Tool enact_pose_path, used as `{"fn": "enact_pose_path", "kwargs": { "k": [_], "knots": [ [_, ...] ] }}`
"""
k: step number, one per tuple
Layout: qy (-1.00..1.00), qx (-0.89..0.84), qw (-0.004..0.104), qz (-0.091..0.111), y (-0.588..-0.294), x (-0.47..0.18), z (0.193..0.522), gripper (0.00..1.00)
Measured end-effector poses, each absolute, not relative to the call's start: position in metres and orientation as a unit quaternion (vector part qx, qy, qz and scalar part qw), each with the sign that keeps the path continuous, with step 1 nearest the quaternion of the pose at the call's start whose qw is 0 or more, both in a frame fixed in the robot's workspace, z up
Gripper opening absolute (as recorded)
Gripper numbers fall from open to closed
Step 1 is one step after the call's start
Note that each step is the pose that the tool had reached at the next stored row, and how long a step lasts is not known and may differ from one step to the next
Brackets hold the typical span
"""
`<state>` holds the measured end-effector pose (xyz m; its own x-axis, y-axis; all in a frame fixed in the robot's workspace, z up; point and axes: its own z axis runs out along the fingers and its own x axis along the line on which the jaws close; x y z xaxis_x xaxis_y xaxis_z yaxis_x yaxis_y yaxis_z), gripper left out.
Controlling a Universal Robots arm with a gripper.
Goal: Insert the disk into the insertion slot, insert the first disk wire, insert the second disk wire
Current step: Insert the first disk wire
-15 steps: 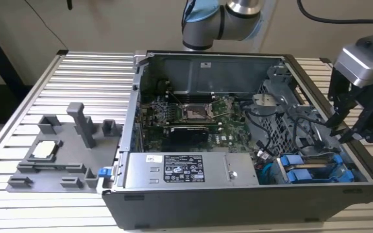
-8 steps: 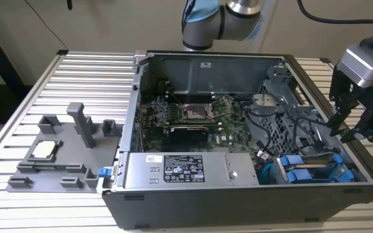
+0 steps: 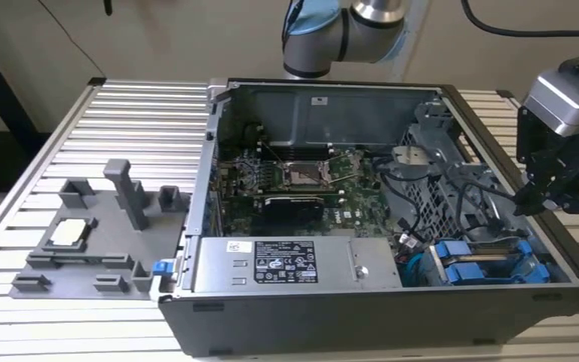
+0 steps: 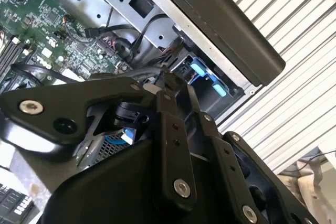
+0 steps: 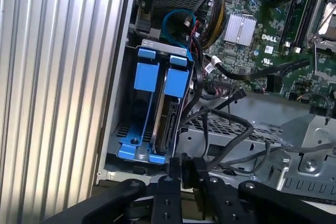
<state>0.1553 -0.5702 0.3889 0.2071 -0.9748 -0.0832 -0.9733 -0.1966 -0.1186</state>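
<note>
Black gripper (image 5: 182, 163) fingers (image 5: 175, 167) are sitting closest to the wrist cameras. They are looking pinched together, with nothing I can see between them (a thin wire could be hiding there, I am not sure). Loose black wires (image 5: 223, 127) are looping right beside the tips. One could be catching on a finger and getting tugged. The gripper could also be bumping the case wall (image 3: 571, 260) it is hanging next to. The disk (image 5: 167, 116) is already sitting down in the insertion slot (image 5: 125, 129), inside its blue carrier (image 5: 177, 81). It is lying just past the fingertips, near them but not touching.
</note>
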Motion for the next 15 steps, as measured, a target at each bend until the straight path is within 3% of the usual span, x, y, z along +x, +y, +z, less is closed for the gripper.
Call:
{"fn": "enact_pose_path", "kwargs": {
  "k": [2, 15],
  "knots": [
    [0.63, -0.774, 0.072, -0.005, -0.5702, 0.1553, 0.3889, 0.19],
    [0.637, -0.768, 0.072, -0.006, -0.5702, 0.1554, 0.3886, 0.19]
  ]
}}
